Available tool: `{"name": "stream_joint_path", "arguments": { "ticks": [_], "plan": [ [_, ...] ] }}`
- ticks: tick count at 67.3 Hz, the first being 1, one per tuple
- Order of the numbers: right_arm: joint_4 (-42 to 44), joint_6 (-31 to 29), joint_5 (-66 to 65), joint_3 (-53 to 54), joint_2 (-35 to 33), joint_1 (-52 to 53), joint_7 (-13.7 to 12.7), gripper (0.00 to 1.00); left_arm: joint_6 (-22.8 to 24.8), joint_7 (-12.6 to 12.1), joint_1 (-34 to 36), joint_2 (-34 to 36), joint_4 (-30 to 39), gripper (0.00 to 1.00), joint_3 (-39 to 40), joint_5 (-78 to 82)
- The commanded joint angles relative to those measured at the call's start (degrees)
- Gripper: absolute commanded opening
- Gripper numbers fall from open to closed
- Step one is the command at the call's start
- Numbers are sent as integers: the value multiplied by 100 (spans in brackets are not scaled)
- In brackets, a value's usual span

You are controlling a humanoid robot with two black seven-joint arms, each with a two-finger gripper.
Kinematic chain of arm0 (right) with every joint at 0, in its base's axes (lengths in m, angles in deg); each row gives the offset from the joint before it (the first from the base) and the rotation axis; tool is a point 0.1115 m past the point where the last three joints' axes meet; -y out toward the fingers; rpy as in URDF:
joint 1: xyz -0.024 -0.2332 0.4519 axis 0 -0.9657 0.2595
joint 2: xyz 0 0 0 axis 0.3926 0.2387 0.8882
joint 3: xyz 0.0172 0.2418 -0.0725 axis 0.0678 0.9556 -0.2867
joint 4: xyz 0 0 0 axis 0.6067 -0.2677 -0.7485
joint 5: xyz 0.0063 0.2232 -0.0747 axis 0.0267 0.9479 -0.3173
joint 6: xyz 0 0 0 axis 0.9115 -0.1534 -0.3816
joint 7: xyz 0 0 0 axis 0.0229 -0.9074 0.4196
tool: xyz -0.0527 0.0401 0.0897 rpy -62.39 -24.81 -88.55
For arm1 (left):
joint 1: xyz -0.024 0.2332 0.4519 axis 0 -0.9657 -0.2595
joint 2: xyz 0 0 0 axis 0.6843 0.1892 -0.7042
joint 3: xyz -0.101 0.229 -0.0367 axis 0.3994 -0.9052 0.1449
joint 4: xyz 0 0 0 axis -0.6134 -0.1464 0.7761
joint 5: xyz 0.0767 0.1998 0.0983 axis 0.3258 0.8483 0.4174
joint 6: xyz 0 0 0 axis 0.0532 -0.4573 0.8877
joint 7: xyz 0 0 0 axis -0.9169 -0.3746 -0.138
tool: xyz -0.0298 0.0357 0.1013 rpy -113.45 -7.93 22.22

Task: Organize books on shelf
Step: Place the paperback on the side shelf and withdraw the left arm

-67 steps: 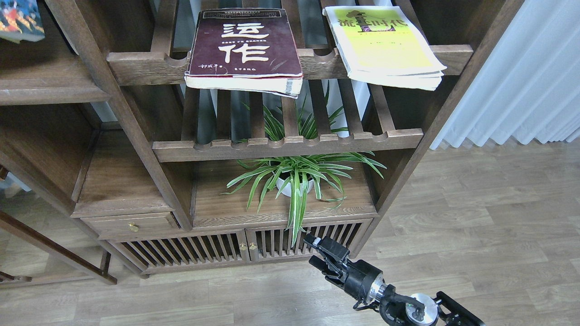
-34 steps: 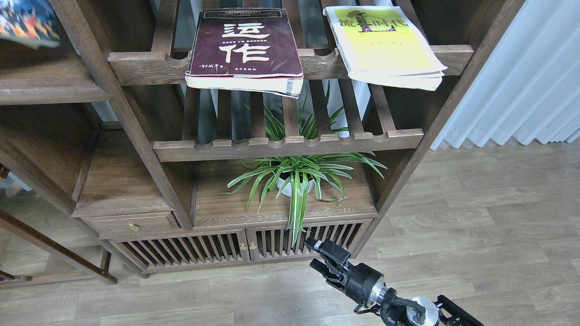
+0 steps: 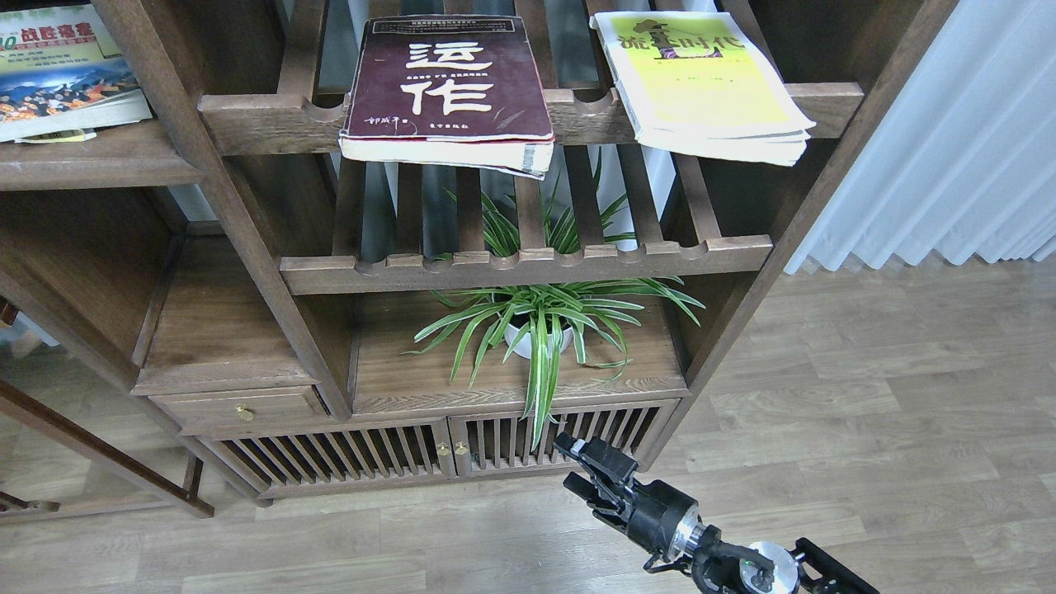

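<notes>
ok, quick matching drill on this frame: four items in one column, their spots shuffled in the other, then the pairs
Items:
1. maroon book
2. yellow-green book
3. "300" book
4. potted plant

Places:
A. flat solid shelf board, far left
B. solid board under the lower slatted rack
C. top slatted rack, right side
D. top slatted rack, left side

Pairs: 1-D, 2-C, 3-A, 4-B
</notes>
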Motion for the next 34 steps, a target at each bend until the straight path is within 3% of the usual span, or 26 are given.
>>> {"name": "stream_joint_path", "arguments": {
  "ticks": [1,14,34],
  "plan": [
    [17,0,0,22,0,0,-1,100,-1,-1,-1,29,118,100,-5,2],
    [123,0,0,40,0,0,-1,100,-1,-1,-36,424,557,100,-110,10],
    [123,0,9,49,0,18,-1,100,-1,-1,-115,1373,803,100,-1199,37]
  ]
}}
